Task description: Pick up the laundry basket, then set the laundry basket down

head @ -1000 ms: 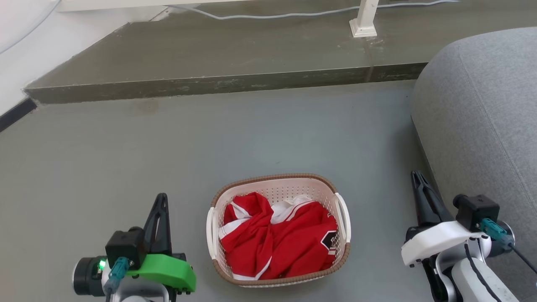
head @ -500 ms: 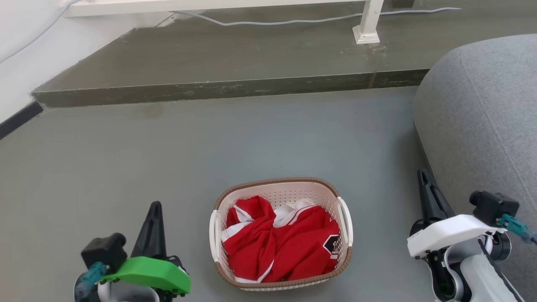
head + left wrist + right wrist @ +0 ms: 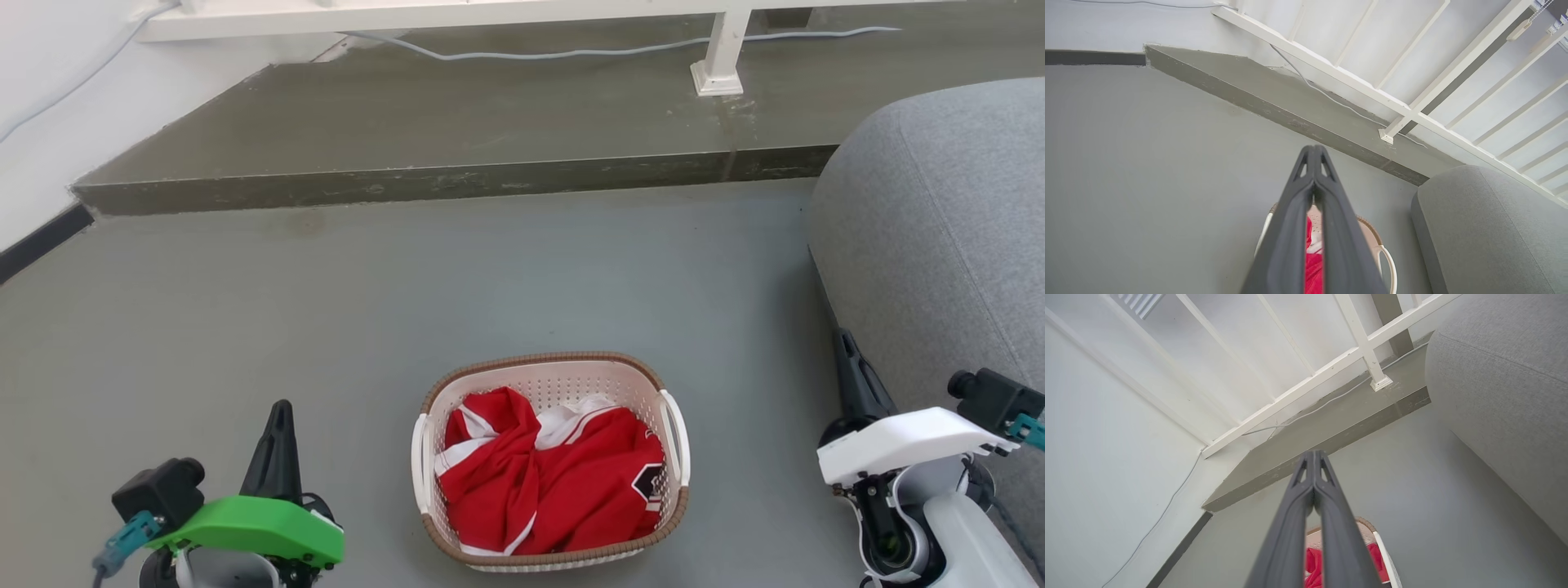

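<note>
The left gripper (image 3: 282, 408) is closed on nothing. In the left wrist view its 2 dark fingers (image 3: 1327, 228) press together up to the tip. The right gripper (image 3: 846, 336) is the same: empty, with its fingers (image 3: 1331, 531) meeting along their length in the right wrist view. Both point away from the robot over the grey floor (image 3: 245, 310).

The laundry basket (image 3: 543, 358) stands on that floor between the 2 grippers. It is well short of the raised step (image 3: 408, 184) at the floor's far edge and apart from the grey sofa (image 3: 939, 229) along its right edge. It lies to the right of the left gripper and to the left of the right one, touched by neither. One white handle (image 3: 419, 461) faces the left gripper and the other handle (image 3: 682, 437) faces the right. Each arm would therefore have to swing inward to its own handle. The left looks slightly nearer, though the gaps are close to equal. The basket's long axis runs from left to right in the head view.

The head view gives the whole rim, both handles and the crumpled red garment (image 3: 555, 482) inside. Each wrist view has the basket (image 3: 1367, 230) largely hidden behind its own fingers, but settles that the fingertips are together.
</note>
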Controlling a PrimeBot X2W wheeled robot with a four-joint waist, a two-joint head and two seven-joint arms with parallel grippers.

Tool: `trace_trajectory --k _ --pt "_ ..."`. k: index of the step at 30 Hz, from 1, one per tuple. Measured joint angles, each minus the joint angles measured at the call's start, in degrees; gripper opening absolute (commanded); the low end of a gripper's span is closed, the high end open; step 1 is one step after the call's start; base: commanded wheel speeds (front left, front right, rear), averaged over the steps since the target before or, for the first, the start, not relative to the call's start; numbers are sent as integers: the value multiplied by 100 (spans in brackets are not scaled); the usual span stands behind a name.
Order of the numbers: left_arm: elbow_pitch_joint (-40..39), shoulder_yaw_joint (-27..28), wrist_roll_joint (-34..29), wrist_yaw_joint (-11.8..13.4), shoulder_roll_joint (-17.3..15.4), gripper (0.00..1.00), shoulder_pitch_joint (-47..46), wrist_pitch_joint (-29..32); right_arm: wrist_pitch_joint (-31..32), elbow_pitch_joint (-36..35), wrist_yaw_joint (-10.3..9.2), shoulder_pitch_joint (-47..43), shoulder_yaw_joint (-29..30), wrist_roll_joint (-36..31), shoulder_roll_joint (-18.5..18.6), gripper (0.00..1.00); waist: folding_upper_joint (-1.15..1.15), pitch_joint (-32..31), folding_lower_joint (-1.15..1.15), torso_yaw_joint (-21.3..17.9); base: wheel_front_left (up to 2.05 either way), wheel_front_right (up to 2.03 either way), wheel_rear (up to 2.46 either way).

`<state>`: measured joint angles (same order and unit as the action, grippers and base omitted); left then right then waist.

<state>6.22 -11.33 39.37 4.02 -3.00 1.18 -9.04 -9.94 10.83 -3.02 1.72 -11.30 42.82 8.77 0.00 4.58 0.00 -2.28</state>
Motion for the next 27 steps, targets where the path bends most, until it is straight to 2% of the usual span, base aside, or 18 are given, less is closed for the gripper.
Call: trace_trajectory --k 27 --pt "257 372 2260 -386 -151 0 -33 422 508 118 354 9 554 2073 -122 0 0 -168 0 88 0 0 0"
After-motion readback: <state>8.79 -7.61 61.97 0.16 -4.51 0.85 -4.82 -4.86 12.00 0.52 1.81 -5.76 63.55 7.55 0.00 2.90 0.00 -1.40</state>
